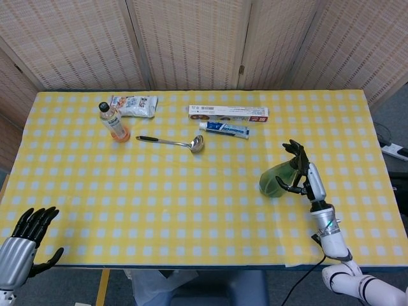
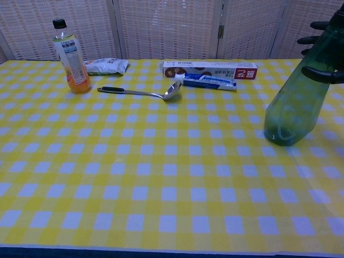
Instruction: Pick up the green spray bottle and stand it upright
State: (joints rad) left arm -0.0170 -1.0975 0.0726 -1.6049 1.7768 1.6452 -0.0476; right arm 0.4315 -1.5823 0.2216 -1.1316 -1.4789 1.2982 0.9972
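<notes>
The green spray bottle (image 1: 275, 180) (image 2: 294, 105) has its base on the yellow checked tablecloth at the right side and leans with its top toward the right. My right hand (image 1: 305, 173) is around its upper part: the thumb (image 2: 324, 75) crosses the front of the neck and the fingers (image 2: 314, 25) reach out behind it, loosely spread. The spray head is hidden by the hand and the frame edge. My left hand (image 1: 30, 231) is held open above the table's front left corner, holding nothing.
An orange drink bottle (image 1: 113, 121) (image 2: 71, 56) stands at the far left beside a snack packet (image 1: 132, 105). A ladle (image 1: 172, 142) (image 2: 142, 92) lies mid-table. A baking paper box (image 1: 228, 113) and a toothpaste tube (image 1: 224, 129) lie behind the spray bottle's area.
</notes>
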